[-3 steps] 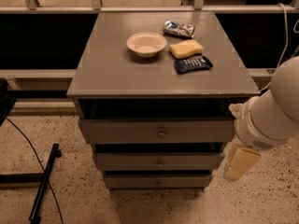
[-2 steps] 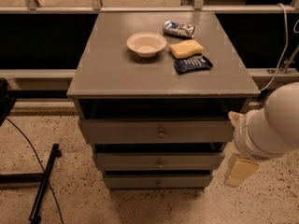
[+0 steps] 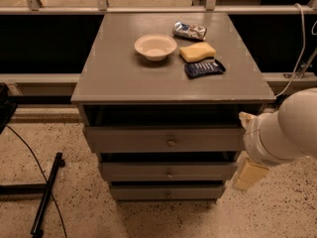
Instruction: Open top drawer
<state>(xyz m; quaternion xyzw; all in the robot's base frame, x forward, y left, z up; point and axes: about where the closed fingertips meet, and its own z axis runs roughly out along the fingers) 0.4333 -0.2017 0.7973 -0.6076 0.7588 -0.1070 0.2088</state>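
The top drawer is the widest grey front of the cabinet, just under the table top, with a small round metal knob at its middle. Its front stands out from the frame, with a dark gap above it. My white arm comes in from the right. The gripper, a cream-coloured piece, hangs low beside the cabinet's right side, level with the middle drawer. It is right of and below the knob and touches nothing.
Two narrower drawers sit below. On the grey top are a white bowl, a yellow sponge, a dark blue packet and a silver packet. A black stand and cable lie on the speckled floor at left.
My arm has sunk a little at the cabinet's right side. The drawers and the things on top have not moved.
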